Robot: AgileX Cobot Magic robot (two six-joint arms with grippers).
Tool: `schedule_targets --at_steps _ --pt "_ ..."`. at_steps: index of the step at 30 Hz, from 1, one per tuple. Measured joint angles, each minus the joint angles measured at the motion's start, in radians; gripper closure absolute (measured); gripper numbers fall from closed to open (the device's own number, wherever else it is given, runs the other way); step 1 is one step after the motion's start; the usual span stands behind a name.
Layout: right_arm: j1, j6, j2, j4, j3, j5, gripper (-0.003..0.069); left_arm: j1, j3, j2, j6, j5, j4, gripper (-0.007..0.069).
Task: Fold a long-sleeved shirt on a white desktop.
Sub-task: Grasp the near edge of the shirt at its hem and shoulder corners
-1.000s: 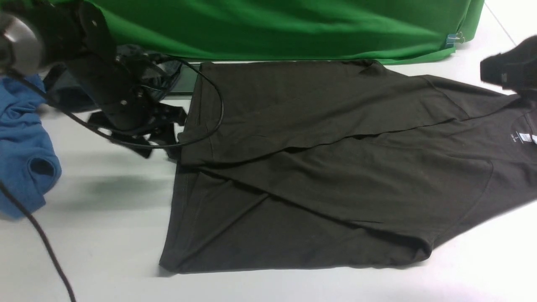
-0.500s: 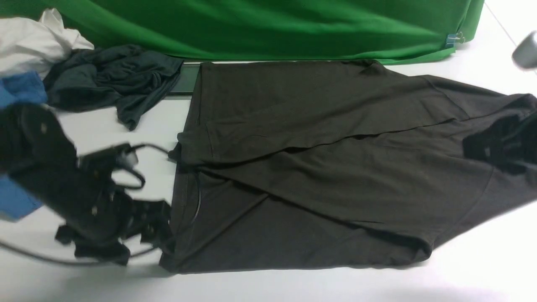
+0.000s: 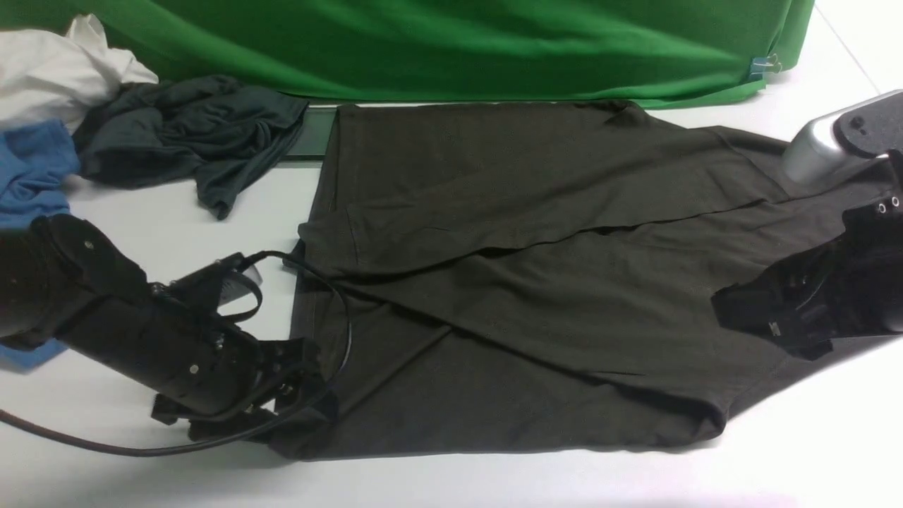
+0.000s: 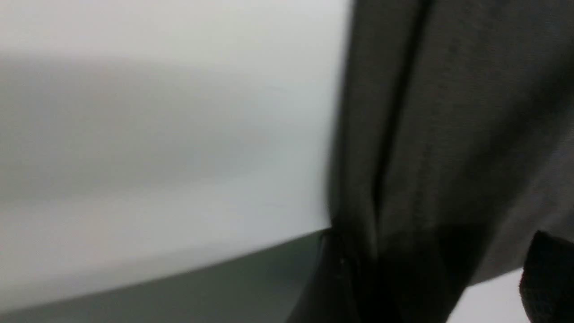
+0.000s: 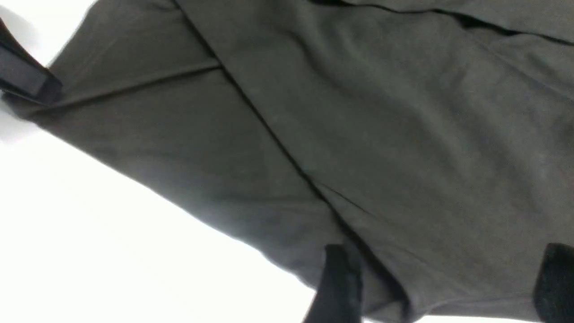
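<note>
A broad white worktop (image 3: pixel 776 466) fills the scene, with a bare strip nearest us. At the near left, the left gripper (image 3: pixel 303 388) reaches in low from the left, trailing a black cable (image 3: pixel 85 441), and sits at the near hem corner of the long-sleeved shirt (image 3: pixel 536 296). In the blurred left wrist view one of its fingers (image 4: pixel 547 278) sits far out to the side with the hem edge inside it, so we read the fingers as spread wide, not pinching the cloth.

The dark brownish-black shirt lies flat across the middle of the worktop. Its long axis runs left to right. The straight hem points to the robot's left and the shoulder end points right. The sleeves are folded across the body as two slanting flaps.

At the right, the right gripper (image 3: pixel 758 321) hovers well above the shoulder end. In the right wrist view its fingers (image 5: pixel 341 282) stand wide apart, holding nothing.

Further back on the left lie a blue garment (image 3: pixel 32 169), a crumpled dark grey-teal garment (image 3: pixel 190 127) and a white cloth (image 3: pixel 56 70). A green backdrop (image 3: pixel 458 42) runs along the far edge, just behind the shirt.
</note>
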Motion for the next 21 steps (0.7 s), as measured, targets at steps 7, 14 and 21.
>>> schedule_targets --at_steps 7,14,21 --pt "0.0 0.018 0.008 -0.097 0.0 0.0 0.0145 0.001 -0.002 0.017 0.021 0.018 0.004 0.0249" --pt "0.0 -0.032 0.056 -0.108 0.059 -0.062 0.0144 0.001 -0.006 0.03 0.024 0.042 0.029 0.0486" --pt "0.0 -0.089 0.14 -0.108 0.078 -0.058 0.012 0.001 -0.029 0.037 0.024 0.069 0.041 0.0577"
